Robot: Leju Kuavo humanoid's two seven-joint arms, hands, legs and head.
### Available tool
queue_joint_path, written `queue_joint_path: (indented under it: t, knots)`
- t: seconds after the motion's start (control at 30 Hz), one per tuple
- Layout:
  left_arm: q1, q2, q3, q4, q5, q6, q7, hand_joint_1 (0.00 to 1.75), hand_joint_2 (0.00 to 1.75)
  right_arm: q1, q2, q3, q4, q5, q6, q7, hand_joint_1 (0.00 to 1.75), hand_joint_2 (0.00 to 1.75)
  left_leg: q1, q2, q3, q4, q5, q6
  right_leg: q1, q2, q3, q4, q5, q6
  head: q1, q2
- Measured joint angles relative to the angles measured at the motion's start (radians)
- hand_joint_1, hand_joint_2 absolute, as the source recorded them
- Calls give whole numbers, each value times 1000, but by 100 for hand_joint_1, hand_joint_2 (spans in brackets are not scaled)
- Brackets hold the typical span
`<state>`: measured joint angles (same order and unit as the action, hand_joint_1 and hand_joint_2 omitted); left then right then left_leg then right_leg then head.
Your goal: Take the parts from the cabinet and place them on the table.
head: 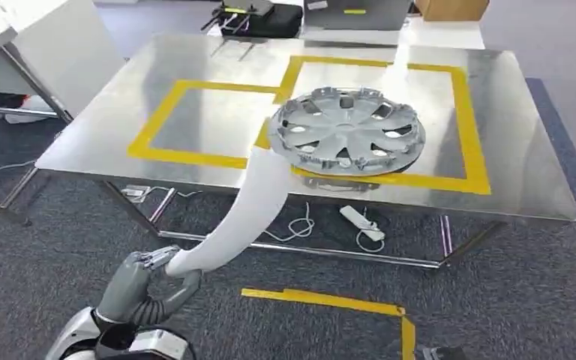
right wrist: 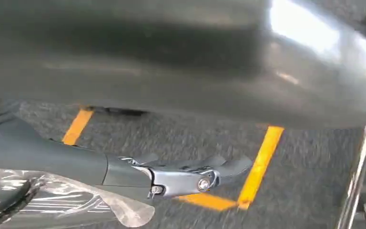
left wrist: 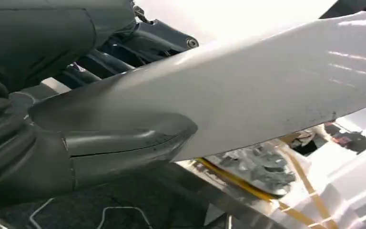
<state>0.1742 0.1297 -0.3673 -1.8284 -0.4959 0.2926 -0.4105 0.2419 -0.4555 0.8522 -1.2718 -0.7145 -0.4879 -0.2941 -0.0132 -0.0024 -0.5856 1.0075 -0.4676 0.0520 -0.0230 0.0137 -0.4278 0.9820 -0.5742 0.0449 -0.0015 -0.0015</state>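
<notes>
My left hand (head: 152, 271) is low, in front of the table, and grips one end of a long white curved part (head: 249, 206). The part rises to the steel table's (head: 517, 172) front edge, and its far end lies beside a silver hubcap (head: 349, 131); whether they touch I cannot tell. The hubcap lies mostly inside the right-hand one of the two marked rectangles. In the left wrist view my thumb (left wrist: 124, 143) and dark fingers (left wrist: 138, 43) clamp the white part (left wrist: 267, 81), with the hubcap (left wrist: 259, 167) beyond. My right hand (right wrist: 181, 176) hangs over the carpet, fingers stretched out, holding nothing.
A white power strip (head: 361, 222) and cables lie on the floor under the table. Yellow tape (head: 322, 300) marks the carpet just before me. A white table (head: 52, 45) stands at the left. Black gear (head: 255, 16) and a cardboard box (head: 450, 7) sit behind the table.
</notes>
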Motion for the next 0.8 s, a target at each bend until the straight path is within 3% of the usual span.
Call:
queue_joint_path:
  t: [0.03, 0.07, 0.1, 0.17, 0.2, 0.23, 0.27, 0.3, 0.33, 0.37, 0.4, 0.43, 0.47, 0.5, 0.53, 0.57, 0.6, 0.63, 0.67, 0.7, 0.73, 0.77, 0.8]
  knots:
    - [0, -6, 2, 2, 0, -2, 3, 175, 175, -4, 0, 2, 5, 0, 2, -1, 0, 0, 4, 2, 23, -19, -1, -2, -1, -3, -15, 25, -3, 2, 4, 0]
    - [-5, -10, 3, 5, 0, -3, 5, 175, 175, -12, 0, 4, 8, 0, 2, -3, 0, 0, 6, 2, 38, -26, -6, 4, 0, -5, -47, 84, -1, 2, 10, 0]
    - [-10, -13, 3, 7, 0, -3, 5, 175, 175, -15, 0, 5, 13, -1, 2, -3, 0, 0, 6, 2, 46, -28, -14, 4, 0, -5, -101, 160, -10, 2, 10, 0]
    - [-9, -18, 3, 12, 0, -5, 6, 175, 175, -15, 0, 5, 20, -2, 2, -3, 0, 0, 6, 2, 69, -28, -38, 3, 0, -5, -202, 271, -79, 11, 10, 0]
    - [-10, -19, 3, 15, 0, -5, 6, 175, 175, -12, 0, 7, 24, -2, 2, -2, 0, 0, 6, 1, 85, -28, -51, 3, 0, -5, -232, 283, -104, 13, 10, 0]
    - [-10, -20, 3, 18, 0, -5, 6, 175, 175, -10, 0, 9, 27, -2, 2, -2, 0, 0, 6, 1, 105, -28, -66, 1, 0, -5, -248, 262, -106, 14, 11, 0]
    - [-10, -21, 4, 20, 0, -5, 6, 175, 175, -10, 0, 11, 30, -2, 2, -3, 0, 0, 6, 1, 129, -28, -83, -1, 0, -7, -250, 213, -84, 16, 10, 0]
    - [-10, -22, 4, 24, 0, -6, 6, 175, 175, -10, 0, 13, 33, -2, 2, -3, 0, 0, 7, 1, 154, -28, -102, -4, -1, -10, -245, 145, -27, 16, 11, 0]
    - [-10, -24, 4, 27, 0, -8, 6, 175, 175, -9, 0, 14, 35, -2, 2, -3, 0, 0, 7, 3, 169, -28, -121, -8, -1, -17, -241, 74, 69, 15, 11, 0]
    - [-12, -24, 4, 31, -3, -10, 6, 175, 175, -7, 0, 19, 42, -3, 4, -3, 0, 0, 4, 4, 185, -24, -139, -13, 2, -27, -251, 70, 160, 8, 9, 0]
    - [-11, -27, 5, 34, -7, -14, 6, 175, 175, -14, 0, 24, 48, -6, 5, -3, 0, 0, 3, 1, 184, -29, -144, -20, 11, -32, -241, 61, 116, -1, 7, 0]
    - [-13, -28, 6, 34, -8, -17, 8, 175, 175, -15, 0, 22, 49, -7, 7, -5, 0, 0, 5, 2, 187, -35, -150, -28, 14, -27, -229, 66, 126, -17, 4, 0]
    - [-14, -29, 7, 34, -10, -19, 8, 175, 175, -14, 0, 23, 51, -8, 10, -7, 0, 0, 6, 4, 198, -31, -147, -33, 14, -25, -224, 63, 114, -26, 7, 0]
    - [-19, -30, 8, 34, -11, -20, 8, 175, 175, -16, 0, 23, 53, -8, 13, -10, 0, 0, 6, 4, 192, -10, -136, -37, 12, -21, -212, 58, 109, -31, 6, 0]
    - [-23, -30, 11, 35, -16, -23, 8, 175, 175, -16, 0, 23, 55, -9, 15, -11, 0, 0, 7, 4, 157, 58, -106, -44, 6, -17, -194, 48, 103, -36, 3, 0]
    - [-25, -30, 11, 35, -17, -23, 8, 175, 175, -18, 0, 23, 57, -10, 15, -12, 0, 0, 8, 3, 104, 153, -71, -50, 3, -17, -178, 42, 94, -40, 3, 0]
    - [-25, -30, 11, 35, -16, -23, 8, 175, 175, -19, 0, 23, 59, -10, 15, -13, 0, 0, 9, 3, 44, 235, -71, -55, 2, -16, -163, 37, 84, -42, 3, 0]
    - [-24, -30, 13, 37, -16, -24, 8, 175, 175, -20, 0, 23, 61, -10, 15, -13, 0, 0, 12, 3, -9, 292, -110, -59, 1, -14, -145, 32, 72, -42, 3, 0]
    - [-24, -30, 13, 40, -17, -24, 8, 175, 175, -20, 0, 23, 63, -10, 16, -13, 0, 0, 14, 3, -49, 317, -171, -61, 1, -11, -126, 29, 59, -42, 3, 0]
    - [-24, -30, 13, 41, -17, -25, 8, 175, 175, -19, 0, 24, 66, -11, 17, -13, 0, 0, 14, 3, -77, 317, -226, -61, 0, -8, -105, 27, 44, -41, 3, 0]
    - [-24, -30, 14, 42, -18, -26, 8, 175, 175, -19, 0, 25, 68, -13, 19, -13, 0, 0, 15, 3, -95, 302, -257, -60, 0, -5, -81, 27, 27, -39, 3, 0]
    - [-24, -30, 15, 43, -20, -27, 8, 175, 175, -20, 0, 25, 69, -13, 19, -14, 0, 0, 14, 3, -101, 268, -255, -58, 0, -2, -58, 27, 10, -36, 3, 0]
    - [-23, -30, 17, 43, -22, -30, 8, 175, 175, -20, 0, 26, 71, -14, 21, -14, 0, 0, 14, 3, -100, 215, -215, -53, 0, -1, -35, 27, -2, -35, 3, 0]
